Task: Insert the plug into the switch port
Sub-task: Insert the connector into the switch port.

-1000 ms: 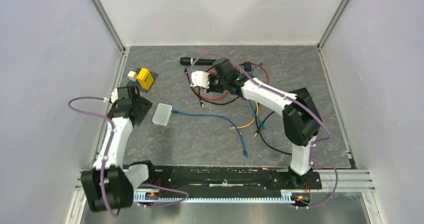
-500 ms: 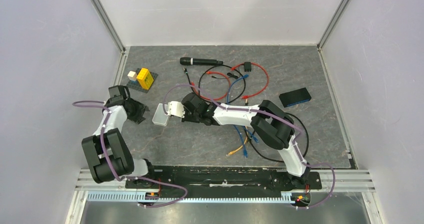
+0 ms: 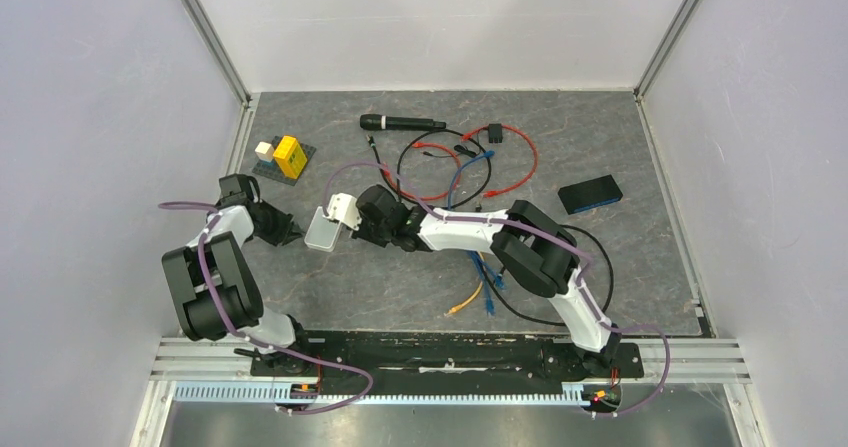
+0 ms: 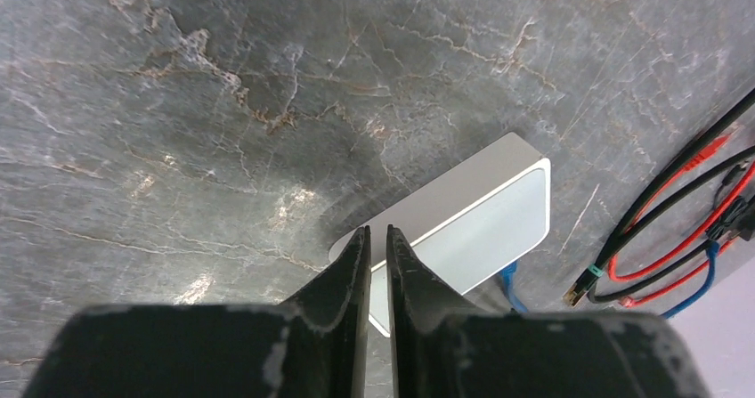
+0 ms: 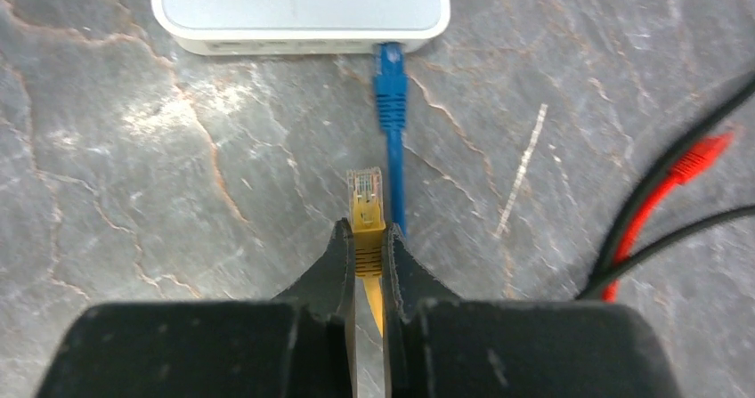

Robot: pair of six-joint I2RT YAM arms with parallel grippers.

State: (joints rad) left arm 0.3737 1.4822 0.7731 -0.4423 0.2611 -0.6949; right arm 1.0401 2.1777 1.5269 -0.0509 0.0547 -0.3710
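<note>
Grey marbled tabletop (image 3: 400,287), with the flat pale switch (image 5: 298,6) sitting left of centre. A blue cable (image 5: 395,158) is plugged into one end of its long edge. The right tool (image 5: 366,231) is clamped on the yellow plug (image 5: 365,193). The plug's long axis runs straight out from the fingers, tip aimed at that same edge just beside the blue one, near but not touching. The left tool (image 4: 376,235) is pinched closed on nothing, right by the switch's corner.

Left tool (image 4: 376,234), right tool (image 5: 366,228): both closed.
</note>
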